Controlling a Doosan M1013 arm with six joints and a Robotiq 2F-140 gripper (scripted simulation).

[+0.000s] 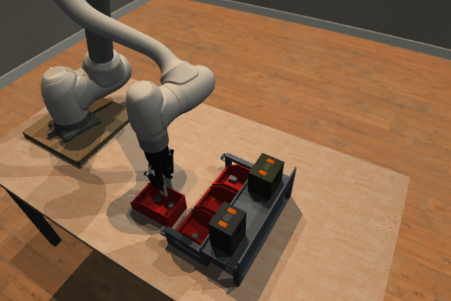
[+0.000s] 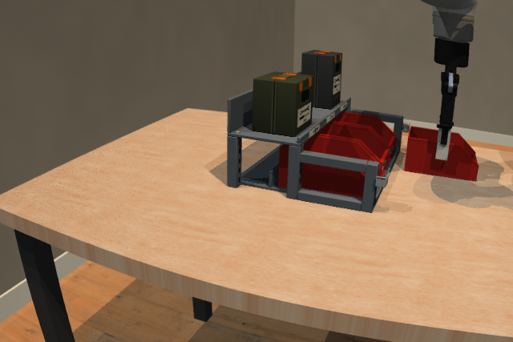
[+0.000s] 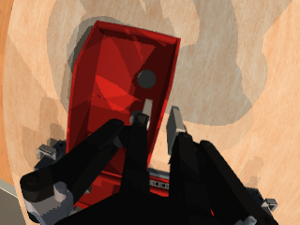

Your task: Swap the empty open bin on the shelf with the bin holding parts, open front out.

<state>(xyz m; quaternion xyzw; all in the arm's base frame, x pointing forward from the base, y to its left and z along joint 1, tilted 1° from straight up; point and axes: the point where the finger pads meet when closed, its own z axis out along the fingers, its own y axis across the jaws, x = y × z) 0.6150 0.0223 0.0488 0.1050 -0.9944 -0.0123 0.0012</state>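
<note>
The red open bin with parts (image 1: 176, 213) (image 2: 422, 156) (image 3: 112, 56) stands upright on the table in front of the shelf (image 1: 251, 213) (image 2: 369, 189), its low front facing away from the shelf. Round grey parts (image 1: 170, 204) (image 3: 146, 79) lie in it. The empty red bin (image 1: 218, 196) sits in the shelf's middle place. My gripper (image 1: 165, 189) (image 2: 443, 150) (image 3: 159, 113) points down at the parts bin, partly open. One finger is inside the bin and one outside a long side wall, with gaps beside the wall. The empty bin's rear is hidden under the upper board.
A red bin with a pale block (image 1: 232, 179) and a red bin with a grey part (image 1: 195, 235) flank the empty bin. A dark green box (image 1: 266, 177) (image 2: 273, 102) and a dark grey box (image 1: 225, 230) (image 2: 327, 82) stand on the upper board. Grey end frames border the bin row.
</note>
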